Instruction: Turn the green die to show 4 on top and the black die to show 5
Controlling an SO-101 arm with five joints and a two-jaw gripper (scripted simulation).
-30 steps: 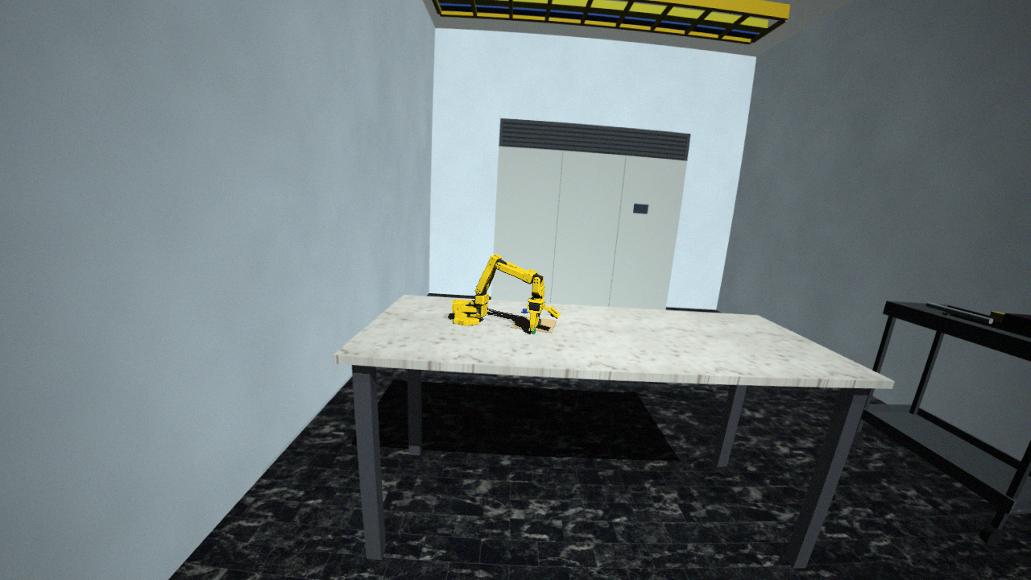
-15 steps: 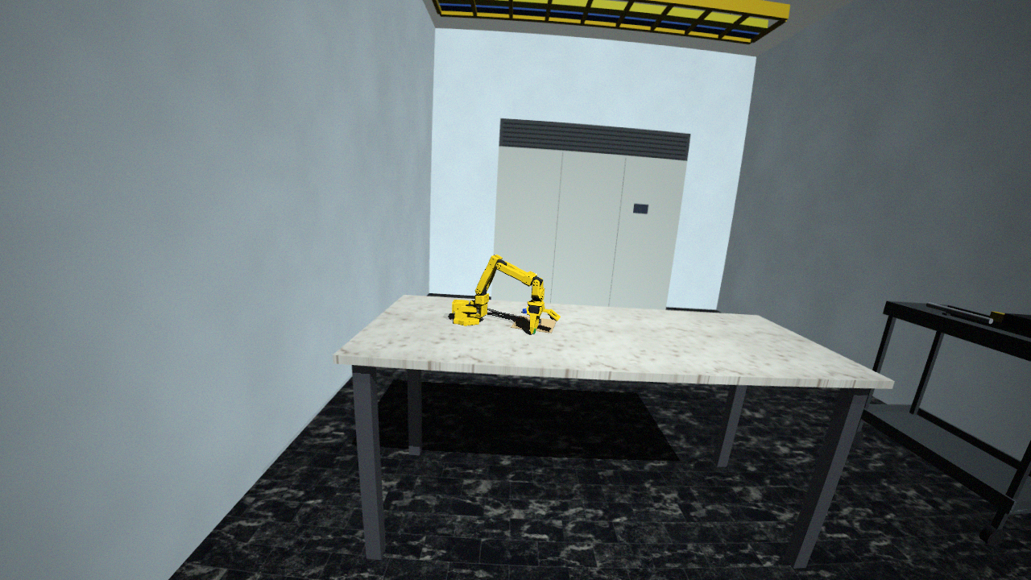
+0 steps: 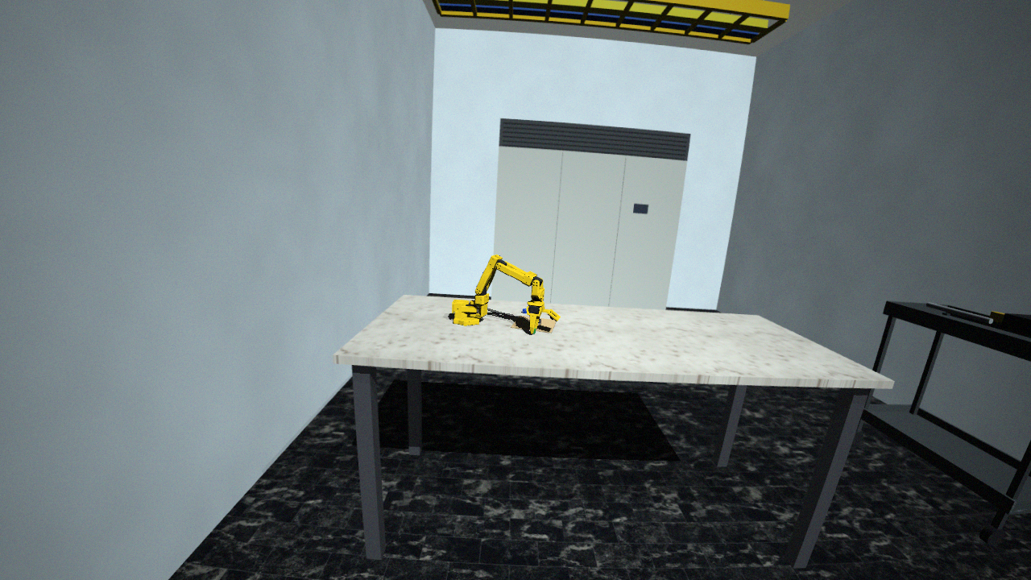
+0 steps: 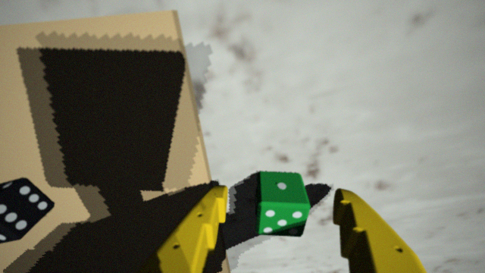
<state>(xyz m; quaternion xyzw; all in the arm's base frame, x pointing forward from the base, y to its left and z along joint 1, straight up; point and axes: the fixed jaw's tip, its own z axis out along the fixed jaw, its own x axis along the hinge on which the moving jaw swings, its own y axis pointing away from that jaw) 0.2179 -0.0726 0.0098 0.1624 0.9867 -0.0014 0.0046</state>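
I have jaws of gripper [image 4: 280, 227] parted, empty, straddling green die [image 4: 282, 202]. Die sits on worktop [image 4: 360, 95], just off tan mat [image 4: 23, 125] edge. I judge: descend square, pinch centred. Black die [image 4: 20, 208] on mat, left; open worktop right gives swing room.

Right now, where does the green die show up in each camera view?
Exterior: not discernible; the arm's gripper hides that spot on the far table.
Wrist: low centre, green die on the table between the open fingers, off the mat.
Shared landmark: tan mat, a sliver by the gripper.
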